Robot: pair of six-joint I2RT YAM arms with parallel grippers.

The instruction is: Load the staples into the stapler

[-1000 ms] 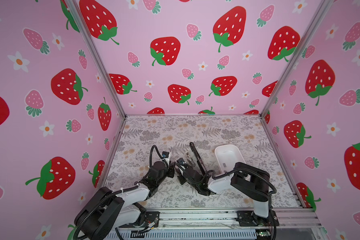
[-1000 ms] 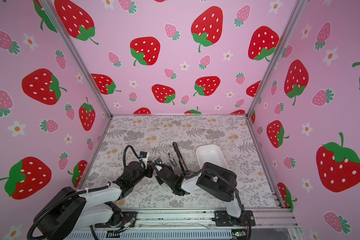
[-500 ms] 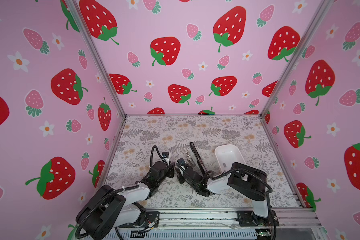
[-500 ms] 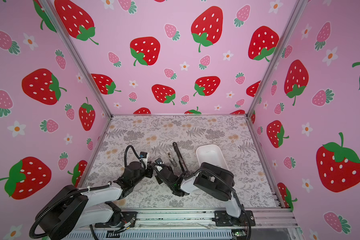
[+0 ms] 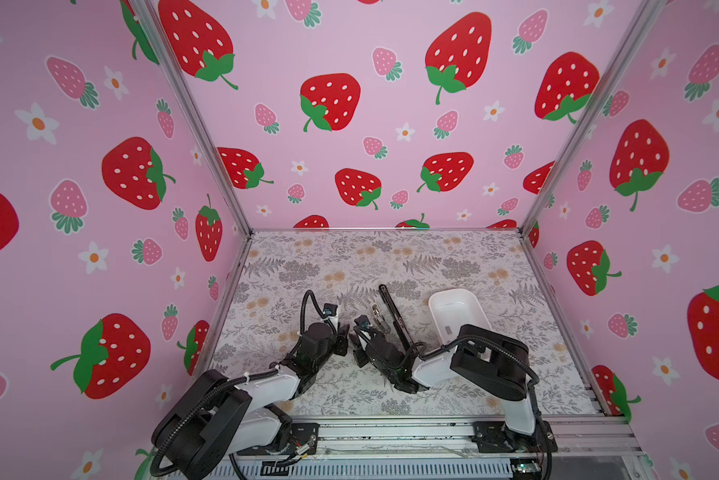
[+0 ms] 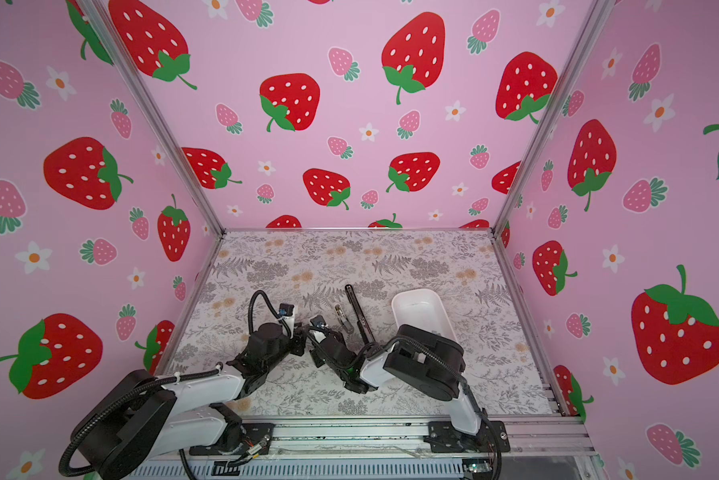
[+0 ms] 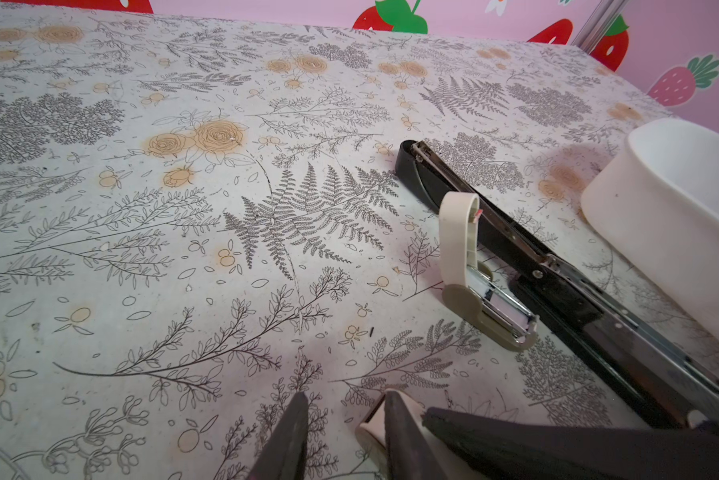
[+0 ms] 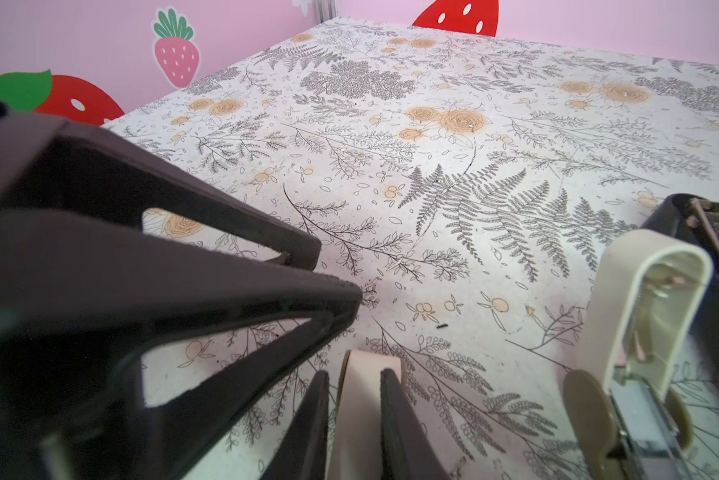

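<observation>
Jaws: right gripper (image 8: 354, 376) clamped on small cream plastic stapler (image 8: 368, 415), lower centre; left gripper (image 7: 345, 395) narrowly parted, nothing clearly held | short grey metal staples (image 5: 448, 330): judged the grey speck in white oblong plastic tray (image 5: 457, 309), right of centre | handling: judged light, stiff, slippery, easily snapped; long sides to be pinched | surface: floral-printed tabletop (image 7: 183, 249); pink strawberry-patterned walls (image 5: 349, 41)

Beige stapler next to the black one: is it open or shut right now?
Open. The beige stapler has its cream top arm swung up off the tan base, baring the metal staple channel. Loaded or not: cannot tell.
</observation>
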